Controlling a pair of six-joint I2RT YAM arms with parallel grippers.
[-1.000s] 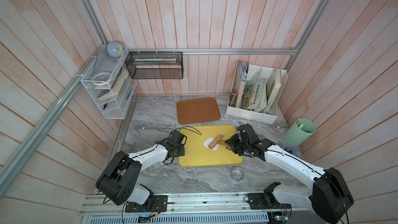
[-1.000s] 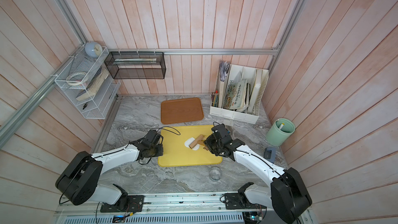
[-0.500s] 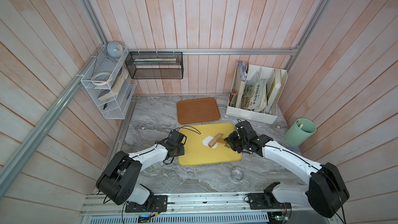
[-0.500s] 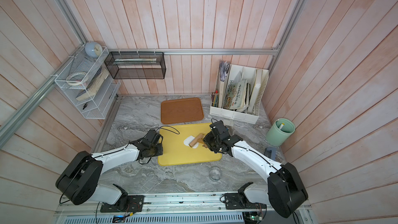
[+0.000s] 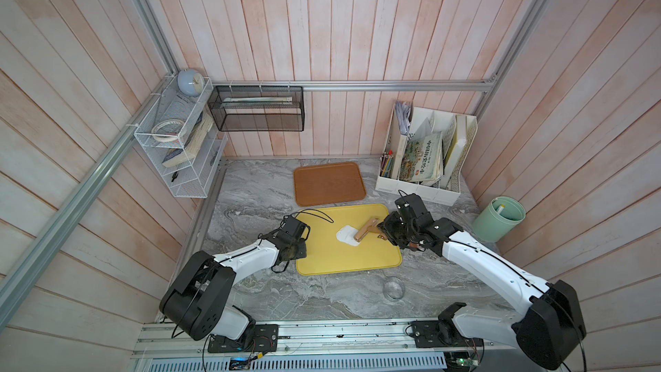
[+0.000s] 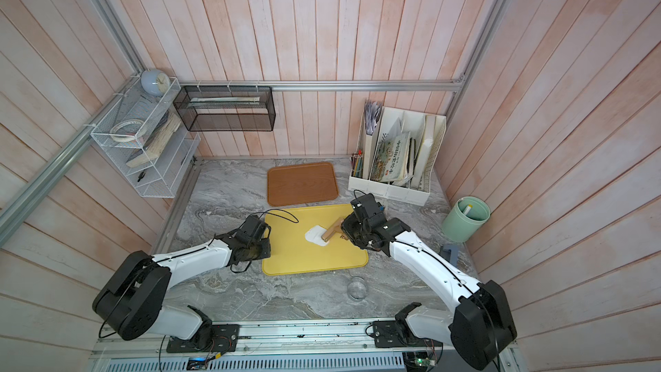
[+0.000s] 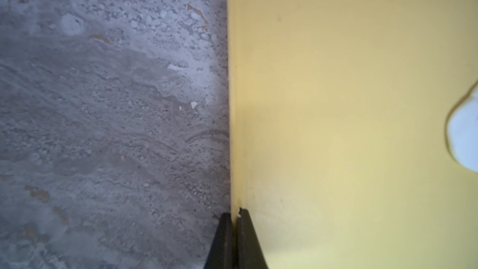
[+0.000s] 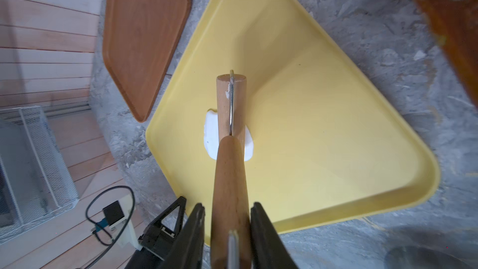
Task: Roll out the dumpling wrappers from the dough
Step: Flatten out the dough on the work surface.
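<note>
The dough (image 5: pixel 344 235) (image 6: pixel 313 235) is a flattish white blob of irregular outline on the yellow tray (image 5: pixel 339 257) (image 6: pixel 311 261). A wooden roller (image 5: pixel 365 231) (image 6: pixel 331 232) (image 8: pixel 231 104) is held raised above the tray, and my right gripper (image 5: pixel 384 232) (image 6: pixel 348 232) (image 8: pixel 227 208) is shut on the roller's handle. In the right wrist view the dough (image 8: pixel 210 135) shows on both sides of the drum. My left gripper (image 5: pixel 299 245) (image 6: pixel 266 245) (image 7: pixel 236 214) is shut on the yellow tray's left rim (image 7: pixel 232 99). The dough's edge (image 7: pixel 465 135) shows far off. No dumpling wrappers are in view.
A brown tray (image 5: pixel 329 184) lies behind the yellow one. A white file organizer (image 5: pixel 422 162) stands at the back right, with a green cup (image 5: pixel 499 218) further right. A small round glass dish (image 5: pixel 393 288) sits near the front. Wire shelves (image 5: pixel 175 148) hang on the left wall.
My right gripper has lifted the roller off the dough. The left gripper has stayed clamped on the tray rim.
</note>
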